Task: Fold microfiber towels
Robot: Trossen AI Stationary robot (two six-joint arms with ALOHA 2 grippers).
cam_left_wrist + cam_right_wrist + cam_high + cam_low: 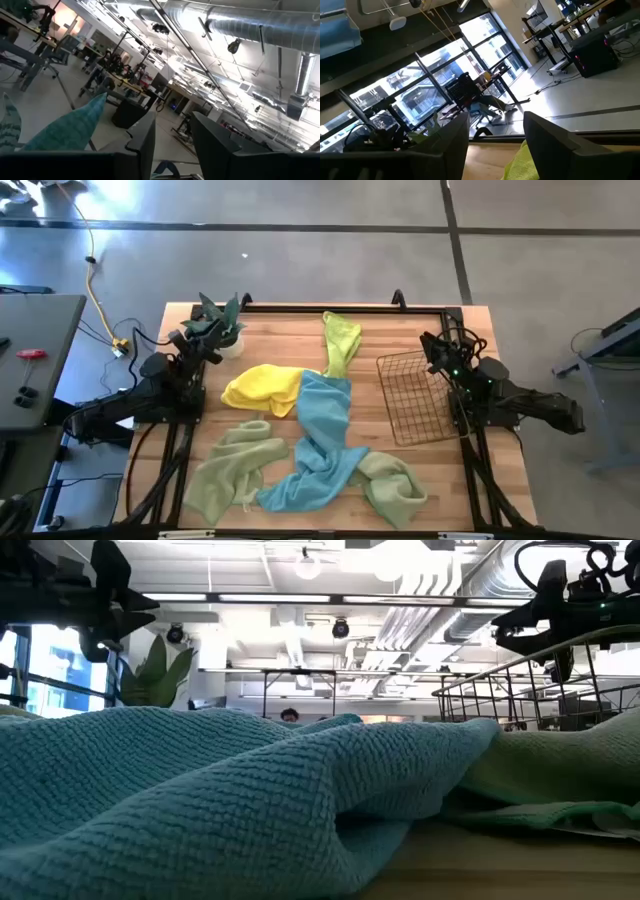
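Centrally on the wooden table (270, 330) lie five microfiber towels, all crumpled and unfolded. The light blue towel (318, 442) runs as a long twisted strip from the middle of the table toward the near edge, and it fills the foreground of the low view. Its far end overlaps the yellow towel (262, 389), which is bunched just to the left of it. A lime green towel (341, 342) stretches from the blue one's far end toward the back of the table. A pale green towel (231, 468) lies at the near left, touching the blue strip, and another pale green towel (392, 484) lies at the near right, partly under the blue one.

None of the towels is touched by either arm. The left gripper (203, 343) is raised at the table's left side, beside the potted plant (217, 322) and just left of the yellow towel; its wrist view shows the two fingers (142, 145) parted with nothing between them. The right gripper (437, 350) is raised at the right side, over the far corner of the copper wire basket (412, 398), well apart from the blue towel; its fingers (451, 142) also stand parted and hold nothing, with a bit of lime green cloth showing beyond them.
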